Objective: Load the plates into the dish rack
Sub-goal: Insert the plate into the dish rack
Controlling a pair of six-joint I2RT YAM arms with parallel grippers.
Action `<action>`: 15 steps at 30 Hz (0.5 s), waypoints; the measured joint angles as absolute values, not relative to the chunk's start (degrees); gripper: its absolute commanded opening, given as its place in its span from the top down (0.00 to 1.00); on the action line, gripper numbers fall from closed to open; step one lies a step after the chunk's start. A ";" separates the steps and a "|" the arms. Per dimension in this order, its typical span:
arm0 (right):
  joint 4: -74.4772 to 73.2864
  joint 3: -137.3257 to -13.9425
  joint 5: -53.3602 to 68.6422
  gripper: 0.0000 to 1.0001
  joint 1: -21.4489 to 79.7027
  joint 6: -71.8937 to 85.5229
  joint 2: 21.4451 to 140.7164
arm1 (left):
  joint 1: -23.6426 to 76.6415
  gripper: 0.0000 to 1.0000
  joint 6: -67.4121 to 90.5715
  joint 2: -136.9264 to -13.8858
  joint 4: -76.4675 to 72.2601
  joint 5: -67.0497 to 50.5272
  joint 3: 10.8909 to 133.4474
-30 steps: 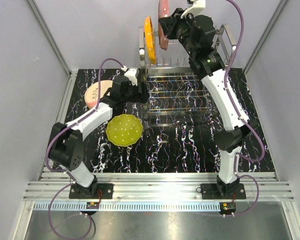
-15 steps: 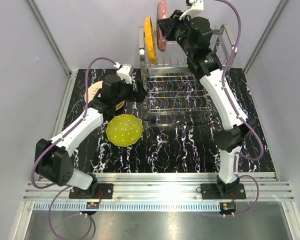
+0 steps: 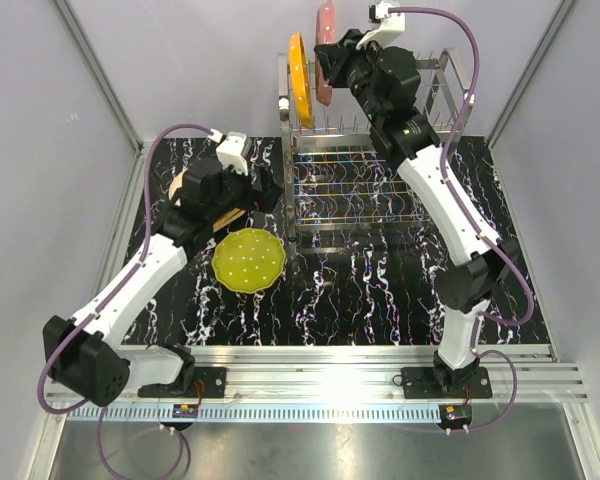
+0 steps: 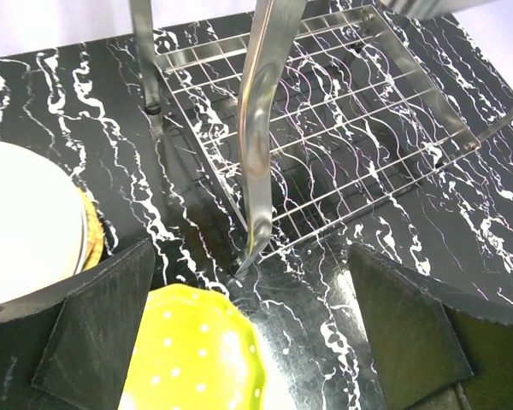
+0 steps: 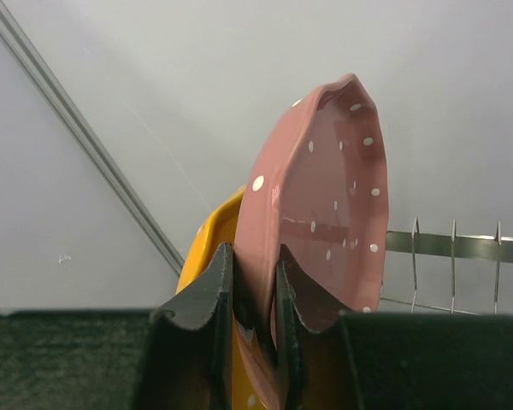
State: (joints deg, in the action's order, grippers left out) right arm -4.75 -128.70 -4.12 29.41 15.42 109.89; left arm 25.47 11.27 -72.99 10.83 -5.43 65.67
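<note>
My right gripper [image 5: 252, 266] is clamped on the rim of the pink plate [image 5: 325, 213], upright above the dish rack [image 3: 360, 185] beside the orange plate [image 5: 203, 239]; judged stiff, glossy, breakable, rim hold advised; left gripper [image 4: 252, 333] stands apart.

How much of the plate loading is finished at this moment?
Done: one orange plate stands in the rack. In hand: the right gripper holds a pink plate upright beside it. Remaining: the lime plate and a stack lie on the table; the left gripper hangs open near them.
</note>
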 measured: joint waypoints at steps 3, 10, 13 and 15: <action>-3.57 -126.23 -5.34 1.00 30.11 14.33 108.71 | 25.47 0.01 10.79 -70.35 11.18 -4.82 64.03; -2.85 -121.27 -7.44 1.00 32.01 12.05 106.17 | 25.50 0.01 10.07 -64.95 12.43 -4.01 62.61; -2.50 -120.73 -8.08 1.00 32.36 11.05 105.89 | 25.47 0.01 9.67 -62.17 12.36 -3.40 61.01; -2.42 -120.51 -8.21 1.00 32.56 10.57 105.75 | 25.47 0.01 9.43 -60.53 12.14 -2.79 59.46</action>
State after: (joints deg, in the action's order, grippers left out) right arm -2.42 -120.51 -8.21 32.56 10.57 105.75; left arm 25.47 9.43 -60.53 12.14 -2.79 59.46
